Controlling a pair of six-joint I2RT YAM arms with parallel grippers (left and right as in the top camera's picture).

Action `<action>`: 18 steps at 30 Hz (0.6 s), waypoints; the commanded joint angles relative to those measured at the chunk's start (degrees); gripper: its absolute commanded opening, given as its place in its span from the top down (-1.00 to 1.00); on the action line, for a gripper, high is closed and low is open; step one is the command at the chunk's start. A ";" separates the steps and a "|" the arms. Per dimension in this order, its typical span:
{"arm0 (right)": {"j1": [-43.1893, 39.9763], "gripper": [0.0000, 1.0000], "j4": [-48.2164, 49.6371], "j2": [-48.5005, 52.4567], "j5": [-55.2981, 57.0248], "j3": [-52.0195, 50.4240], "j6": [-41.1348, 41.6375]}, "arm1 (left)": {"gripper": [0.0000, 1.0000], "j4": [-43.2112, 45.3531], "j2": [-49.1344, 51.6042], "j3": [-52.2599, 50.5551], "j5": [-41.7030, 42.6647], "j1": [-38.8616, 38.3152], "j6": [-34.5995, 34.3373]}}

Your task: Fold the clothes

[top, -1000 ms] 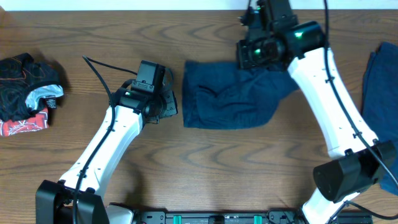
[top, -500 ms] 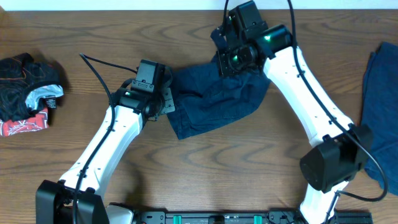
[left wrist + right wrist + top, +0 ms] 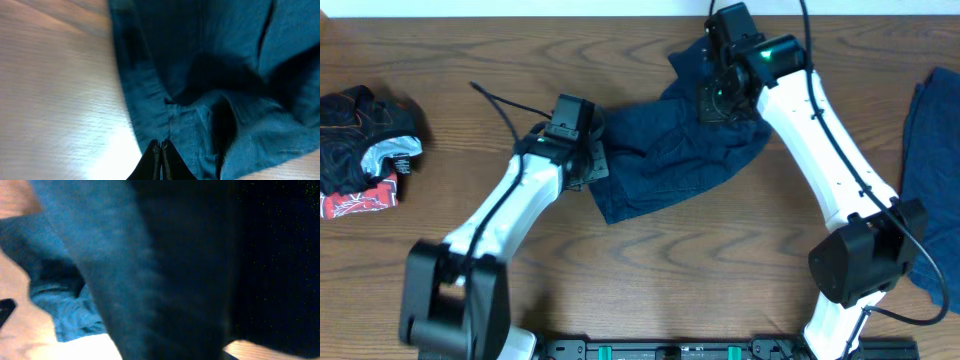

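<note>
Dark navy shorts (image 3: 670,155) lie crumpled at the table's middle, their upper right part lifted. My left gripper (image 3: 596,166) sits at the shorts' left edge; in the left wrist view its fingertips (image 3: 161,147) are pressed together above the hem of the shorts (image 3: 215,75). Over the raised far corner hangs my right gripper (image 3: 718,92), shut on the cloth. In the right wrist view the shorts (image 3: 150,280) hang right across the lens and hide the fingers. Another blue piece (image 3: 930,170) lies at the right edge.
A bundle of black, grey and red clothing (image 3: 365,150) sits at the far left. Brown wooden table (image 3: 650,280) shows in front of the shorts. A black cable (image 3: 505,100) trails from the left arm.
The right gripper swung left with the shorts, then back right, ending lower, bunching the cloth. The left gripper closed above the shorts' left hem and shifted slightly right.
</note>
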 commanded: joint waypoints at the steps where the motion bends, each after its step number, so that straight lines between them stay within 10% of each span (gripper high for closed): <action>1: -0.66 0.97 -0.44 -4.11 4.72 0.96 1.09 | 0.88 3.91 4.79 -0.15 5.97 -0.33 0.35; 18: -11.41 0.97 -12.26 -14.60 6.08 0.96 4.57 | 0.88 9.75 14.95 -0.15 12.98 -1.49 -4.15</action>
